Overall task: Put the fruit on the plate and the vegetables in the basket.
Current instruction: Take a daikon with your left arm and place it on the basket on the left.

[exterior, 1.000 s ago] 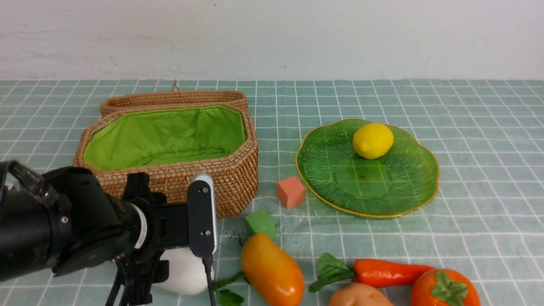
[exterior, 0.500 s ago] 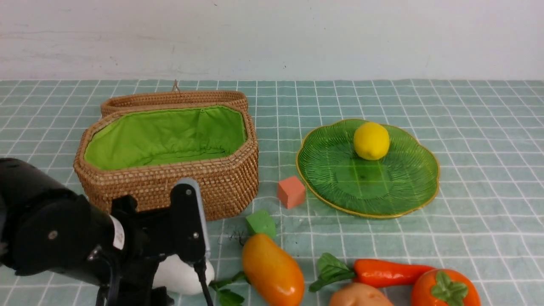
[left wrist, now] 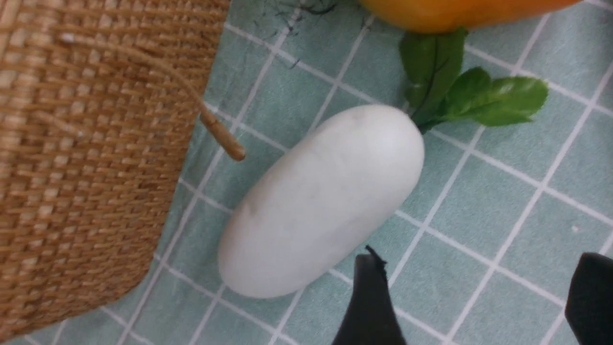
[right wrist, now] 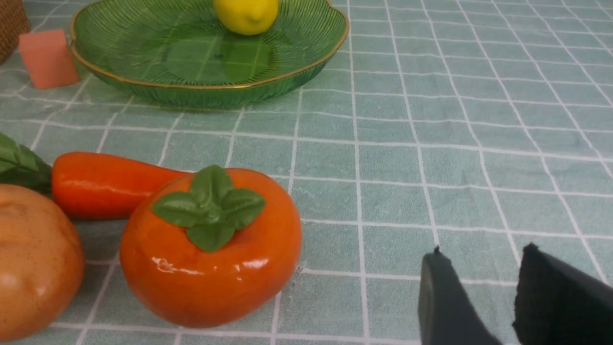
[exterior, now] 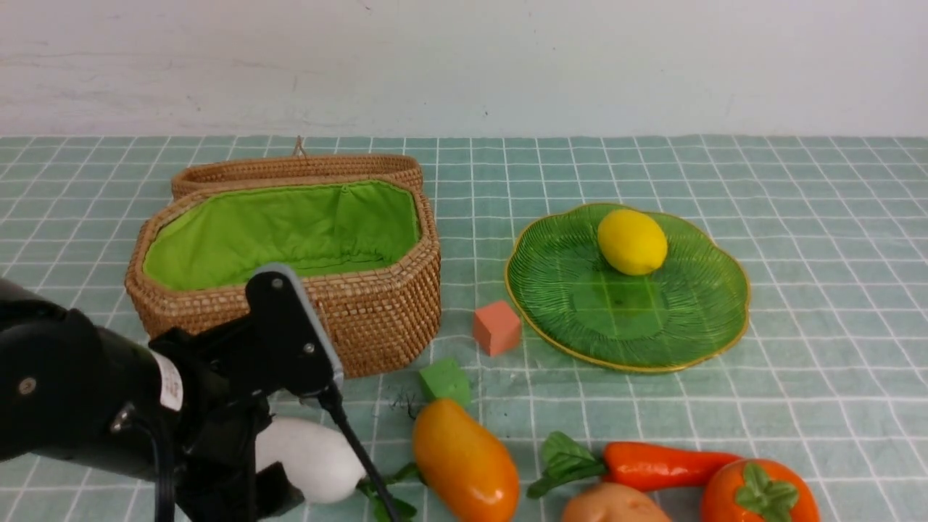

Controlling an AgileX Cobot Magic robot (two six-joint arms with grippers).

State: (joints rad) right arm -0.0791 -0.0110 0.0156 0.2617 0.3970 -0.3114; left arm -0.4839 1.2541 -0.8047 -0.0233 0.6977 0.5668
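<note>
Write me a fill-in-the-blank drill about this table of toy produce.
The only fruit on the ribbed green glass plate is the yellow ____. The brown wicker basket with green lining has its lid ____. The left gripper is nearest the white oval ____ with green leaves. The small salmon-pink ____ sits between basket and plate.
Missing words: lemon; open; radish; cube.

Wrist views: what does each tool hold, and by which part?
Nothing is held. The left tool stands open beside the white oval radish, lying on the checked cloth; the right tool is open and empty.
</note>
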